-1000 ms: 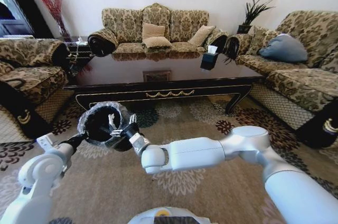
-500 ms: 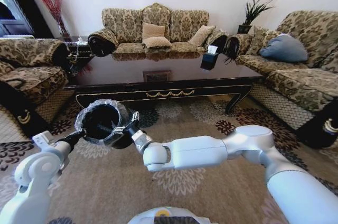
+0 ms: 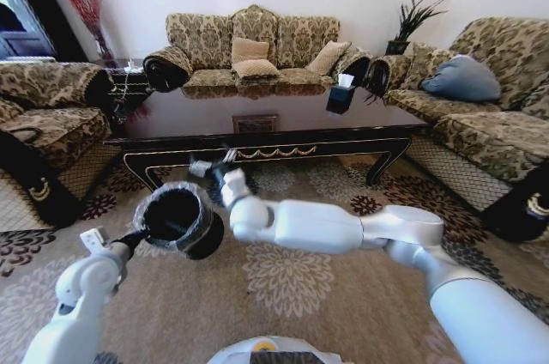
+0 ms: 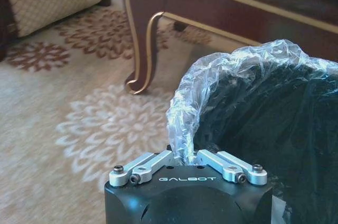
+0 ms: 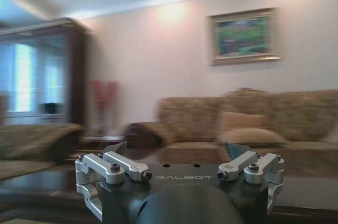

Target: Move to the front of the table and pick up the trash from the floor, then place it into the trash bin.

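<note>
While your left gripper [image 4: 186, 156] clamps the liner-covered rim of the small round black trash bin [image 3: 178, 220] above the patterned beige carpet [image 3: 326, 312], your right gripper [image 3: 212, 168], apparently spread and empty, hangs before the glossy dark wooden table [image 3: 266, 136].

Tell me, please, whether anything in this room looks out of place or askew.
Yes: the small round black trash bin with the clear liner is tipped, its mouth facing the head camera, with the left gripper shut on its liner rim. The right gripper is open, raised before the glossy dark wood table.
</note>
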